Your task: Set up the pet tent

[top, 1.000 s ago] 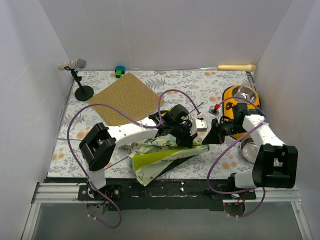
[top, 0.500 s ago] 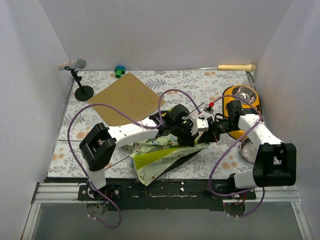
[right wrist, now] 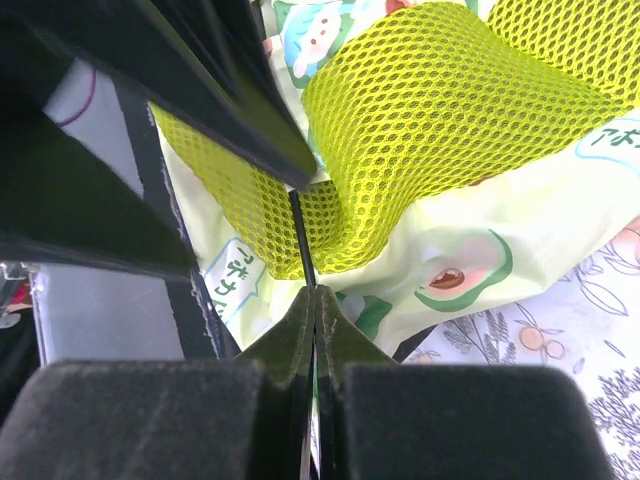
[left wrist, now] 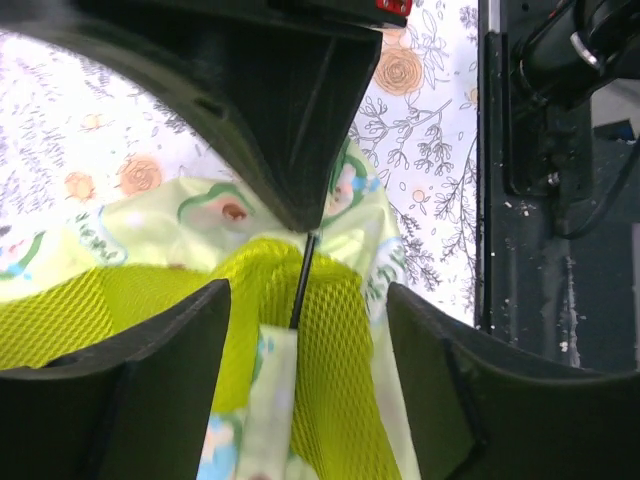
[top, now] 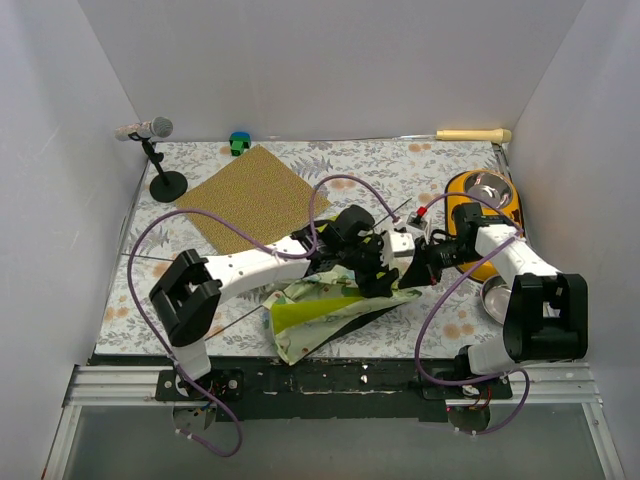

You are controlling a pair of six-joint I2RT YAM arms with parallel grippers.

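The pet tent lies collapsed and flat at the table's near middle, with cream printed fabric, lime mesh lining and a black underside. A thin black pole sticks out of a fabric sleeve. My right gripper is shut on that pole, coming in from the right. My left gripper stands open over the tent's right end, its fingers either side of the pole and mesh without touching them. The two grippers are almost nose to nose.
A brown textured mat lies at the back left, with a microphone stand and a small green object beyond. A yellow bowl holder, a steel bowl and a wooden stick sit on the right. White walls enclose the table.
My left gripper has opened from shut. The right gripper has barely moved and holds the pole. The tent has shifted slightly.
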